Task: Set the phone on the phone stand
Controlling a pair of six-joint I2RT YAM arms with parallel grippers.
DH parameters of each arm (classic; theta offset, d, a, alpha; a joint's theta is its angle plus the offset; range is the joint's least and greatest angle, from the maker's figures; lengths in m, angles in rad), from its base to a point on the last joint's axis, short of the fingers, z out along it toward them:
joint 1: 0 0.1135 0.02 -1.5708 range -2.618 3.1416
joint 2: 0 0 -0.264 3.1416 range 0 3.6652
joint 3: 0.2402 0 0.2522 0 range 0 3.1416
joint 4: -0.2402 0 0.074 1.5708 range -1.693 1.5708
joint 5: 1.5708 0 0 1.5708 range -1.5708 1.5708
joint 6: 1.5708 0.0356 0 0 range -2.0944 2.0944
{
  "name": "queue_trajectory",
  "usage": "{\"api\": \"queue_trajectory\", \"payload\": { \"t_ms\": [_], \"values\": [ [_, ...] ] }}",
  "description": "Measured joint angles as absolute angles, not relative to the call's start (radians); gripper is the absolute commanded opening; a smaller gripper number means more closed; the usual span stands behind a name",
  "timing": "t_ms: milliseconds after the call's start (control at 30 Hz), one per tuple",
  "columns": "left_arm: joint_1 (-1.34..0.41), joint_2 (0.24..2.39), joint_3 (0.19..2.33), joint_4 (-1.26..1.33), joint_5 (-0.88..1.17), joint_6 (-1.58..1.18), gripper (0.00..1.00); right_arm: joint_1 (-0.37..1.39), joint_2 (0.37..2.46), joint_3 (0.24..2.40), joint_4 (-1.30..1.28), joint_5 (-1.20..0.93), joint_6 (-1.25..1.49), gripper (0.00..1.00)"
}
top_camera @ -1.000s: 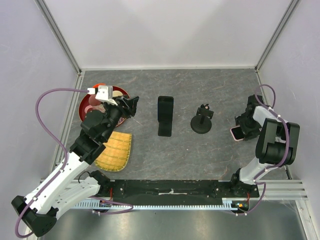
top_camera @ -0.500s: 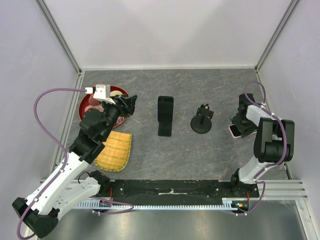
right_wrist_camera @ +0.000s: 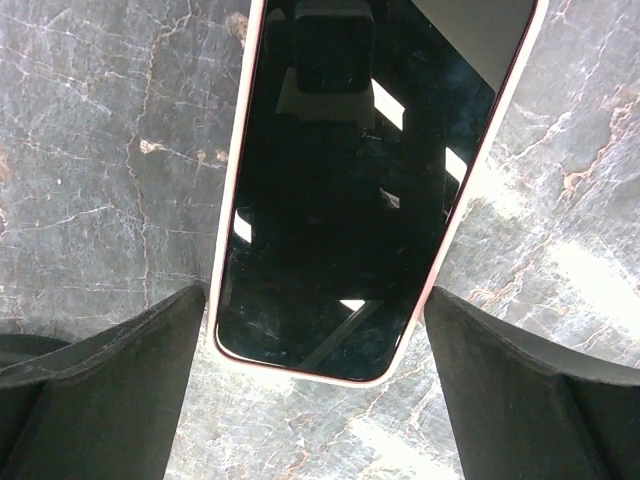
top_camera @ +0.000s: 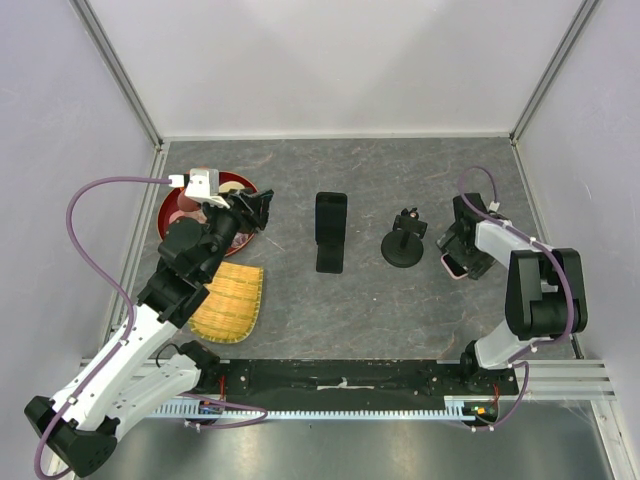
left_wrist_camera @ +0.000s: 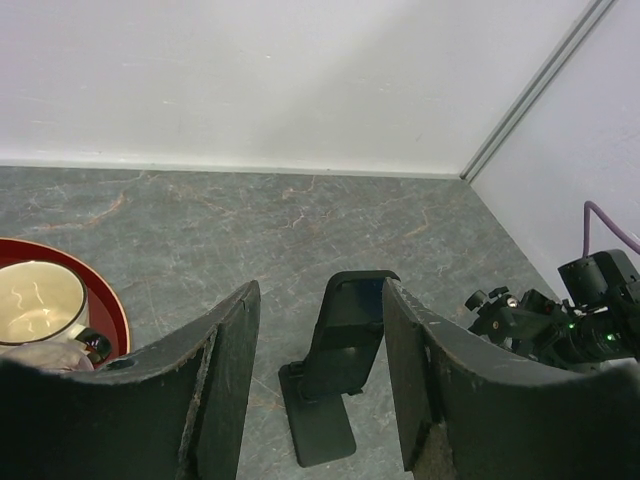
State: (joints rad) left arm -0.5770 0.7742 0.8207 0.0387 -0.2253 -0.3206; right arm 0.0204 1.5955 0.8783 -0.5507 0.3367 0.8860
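The phone [top_camera: 456, 266], black screen in a pink case, lies screen up on the grey table at the right. My right gripper [top_camera: 455, 245] points down over it. In the right wrist view the fingers [right_wrist_camera: 110, 390] stand against both long edges of the phone [right_wrist_camera: 350, 180] near its lower end, wide open. The black phone stand [top_camera: 330, 240] stands mid-table, empty. My left gripper [top_camera: 255, 212] is open and empty, left of the stand. In the left wrist view the stand [left_wrist_camera: 345, 340] shows between that gripper's [left_wrist_camera: 320, 300] fingers, farther off.
A black round-base mount [top_camera: 403, 243] stands between the stand and the phone, close to my right gripper. A red tray [top_camera: 172, 205] with a mug [left_wrist_camera: 35, 300] sits at the left. A yellow woven mat [top_camera: 232, 300] lies in front of it.
My right gripper and the phone have slid left together, toward the black mount. My left arm has barely moved.
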Motion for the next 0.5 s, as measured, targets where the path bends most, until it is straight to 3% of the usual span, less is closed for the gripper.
{"api": "queue_trajectory", "payload": {
  "t_ms": [500],
  "values": [
    [-0.577, 0.774, 0.821, 0.039, -0.225, -0.323, 0.58, -0.115, 1.751, 1.063, -0.634, 0.279, 0.867, 0.98]
  ]
}}
